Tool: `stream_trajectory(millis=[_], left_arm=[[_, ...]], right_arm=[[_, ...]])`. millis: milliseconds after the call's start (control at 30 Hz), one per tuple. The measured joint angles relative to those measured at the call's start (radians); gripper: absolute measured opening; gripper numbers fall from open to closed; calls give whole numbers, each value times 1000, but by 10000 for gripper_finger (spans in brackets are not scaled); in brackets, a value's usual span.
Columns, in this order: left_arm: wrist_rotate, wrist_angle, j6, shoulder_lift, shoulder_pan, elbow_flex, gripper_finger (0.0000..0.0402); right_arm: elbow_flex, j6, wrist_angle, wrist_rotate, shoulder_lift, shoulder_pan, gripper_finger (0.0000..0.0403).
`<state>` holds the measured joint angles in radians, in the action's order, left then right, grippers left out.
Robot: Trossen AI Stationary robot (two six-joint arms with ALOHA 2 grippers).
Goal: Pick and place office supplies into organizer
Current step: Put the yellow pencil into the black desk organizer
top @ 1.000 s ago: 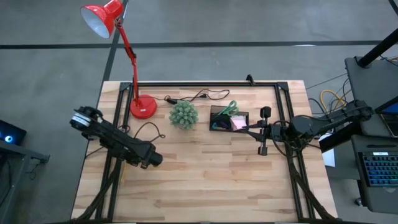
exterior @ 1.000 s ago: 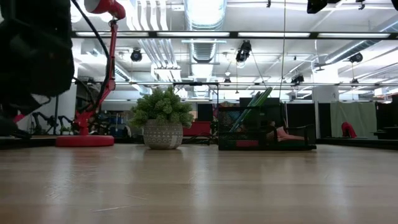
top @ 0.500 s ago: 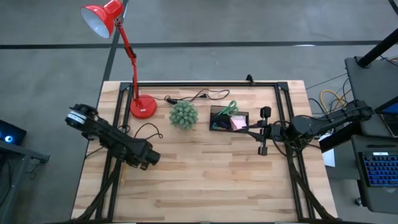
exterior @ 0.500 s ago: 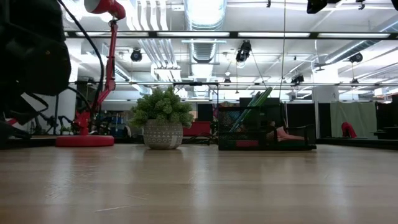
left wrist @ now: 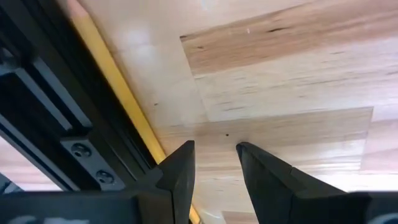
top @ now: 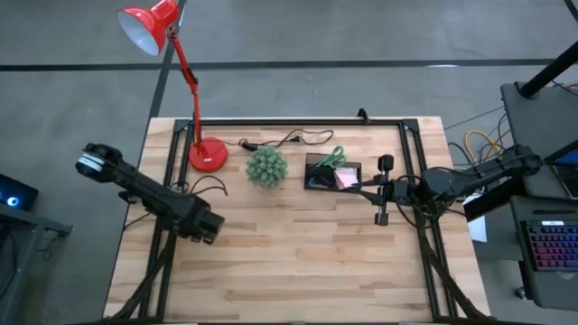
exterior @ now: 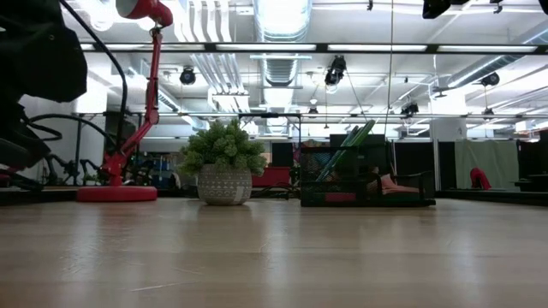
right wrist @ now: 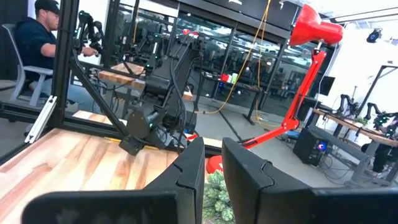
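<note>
The black organizer (top: 332, 171) stands at the far middle of the table, also seen in the low view (exterior: 364, 175). Green-handled scissors (top: 332, 158) and a pink sticky-note pad (top: 346, 179) sit in it. A yellow pencil (left wrist: 118, 87) lies on the table along a black frame rail (left wrist: 56, 118) at the left. My left gripper (top: 206, 226) (left wrist: 213, 149) points steeply down beside the pencil. It is open, with nothing between its fingers. I cannot tell whether one finger touches the pencil. My right gripper (top: 361, 188) (right wrist: 213, 162) hovers level just right of the organizer, with a narrow empty gap.
A red desk lamp has its base (top: 208, 155) at the far left. A round green plant (top: 266, 167) stands left of the organizer, and a black cable (top: 289, 140) lies behind them. Black frame rails run along the table's left, right and far sides. A person (right wrist: 37, 43) sits beyond the table.
My left gripper has moved down slightly and turned. Its fingers have kept the same gap.
</note>
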<state>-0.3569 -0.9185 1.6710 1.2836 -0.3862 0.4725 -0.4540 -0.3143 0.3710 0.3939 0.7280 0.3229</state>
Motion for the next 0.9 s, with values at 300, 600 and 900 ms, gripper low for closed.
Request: stream_trajectory(millis=[300,600,900], left_arm=[[46,-60,56,19,-1,68,118],[-122,-99,33,222,-11,97,61],[-187,-261,-76,367,-33,191,41]], right_arm=[[0,0,3,0,0,0,47],[0,0,1,0,0,0,47],[0,0,0,0,0,0,47]])
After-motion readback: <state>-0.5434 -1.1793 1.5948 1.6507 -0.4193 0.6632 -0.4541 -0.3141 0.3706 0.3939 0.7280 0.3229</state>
